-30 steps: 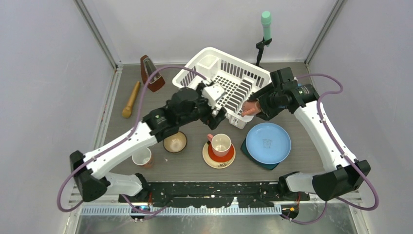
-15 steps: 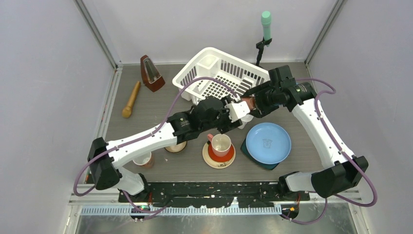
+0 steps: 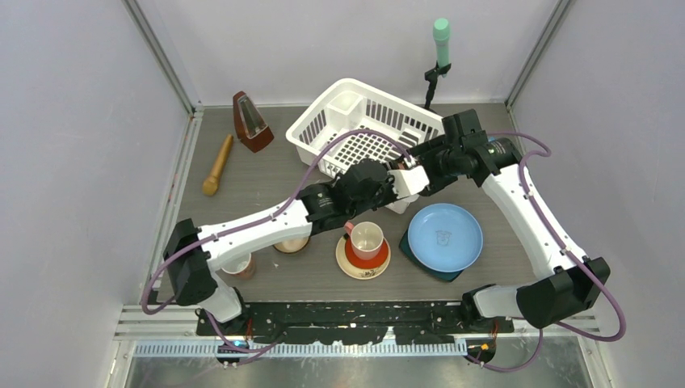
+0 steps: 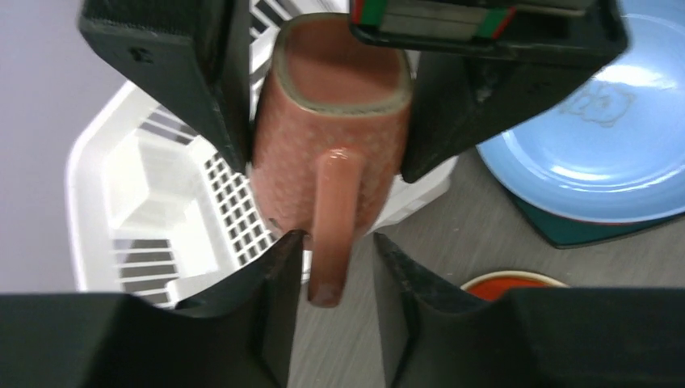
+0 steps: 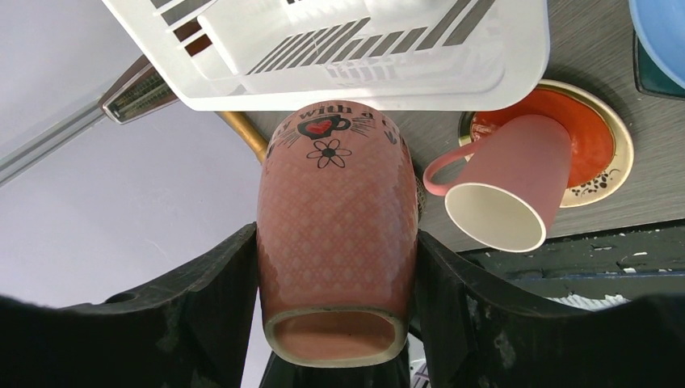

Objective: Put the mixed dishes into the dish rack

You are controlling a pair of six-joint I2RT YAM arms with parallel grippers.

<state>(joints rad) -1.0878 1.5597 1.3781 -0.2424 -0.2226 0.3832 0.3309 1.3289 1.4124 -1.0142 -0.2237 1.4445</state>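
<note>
Two arms meet on one pink patterned mug point(image 4: 327, 105), held in the air just past the near right corner of the dish rack point(image 3: 355, 149), above the surface point(image 3: 242, 178) and not yet inside the rack. Right gripper point(image 5: 335, 234): jaws clenched across the mug's body, base facing its wrist camera, printed side toward the rack. Left gripper point(image 4: 335, 242): jaws stand either side of the handle point(image 4: 331, 218), very close. Slim gaps seem to show, but I cannot tell whether they pinch it yet. Looks like a hand-over or a regrip before placing. Mug reads as glazed ceramic: stiff, fairly weighty for its size, probably slick, and apt to chip if knocked on the rack rim. The handle is a narrow hold, and the mug may swing or twist about it once the body grip goes. A pinch close to the body would likely be steadier. Second plain mug point(image 3: 366, 239) sits on the red saucer point(image 3: 350, 260), near centre, and a blue plate point(image 3: 444, 234) lies to its right.
</note>
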